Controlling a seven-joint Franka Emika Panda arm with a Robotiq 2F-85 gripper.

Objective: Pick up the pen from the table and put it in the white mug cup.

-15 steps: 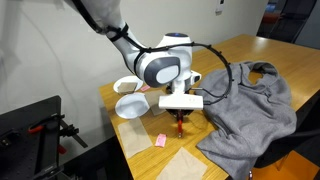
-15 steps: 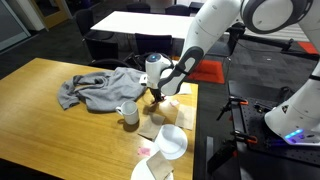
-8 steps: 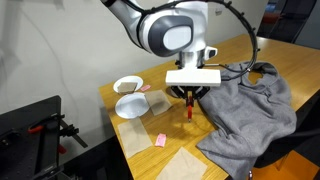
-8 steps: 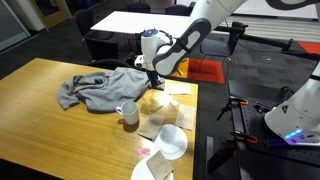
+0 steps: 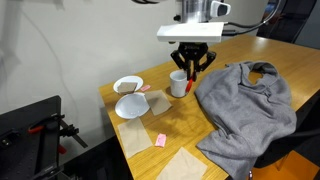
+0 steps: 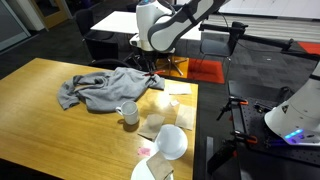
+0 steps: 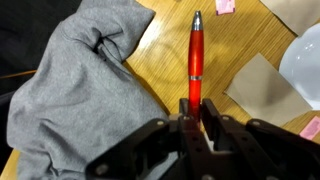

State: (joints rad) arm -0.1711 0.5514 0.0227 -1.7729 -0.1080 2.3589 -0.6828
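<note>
My gripper (image 5: 193, 62) is shut on the thin red pen (image 5: 192, 69) and holds it in the air, tip down, above the table (image 5: 225, 55). In the wrist view the pen (image 7: 196, 48) sticks out from between the shut fingers (image 7: 195, 112), over bare wood beside the grey cloth. The white mug cup (image 5: 178, 84) stands upright on the table just below and beside the gripper. It also shows in an exterior view (image 6: 128, 112), where the gripper (image 6: 151, 66) hangs well above the table; the pen is small but can be made out there.
A crumpled grey cloth (image 5: 246, 108) (image 7: 80, 80) covers the table next to the mug. A white bowl (image 5: 128, 85), a white plate (image 5: 130, 105), a pink block (image 5: 160, 140) and brown paper sheets (image 5: 185, 165) lie toward the table's edge.
The gripper has risen from the table with the pen in it and moved back, to above and beside the mug. The mug, hidden before, now shows.
</note>
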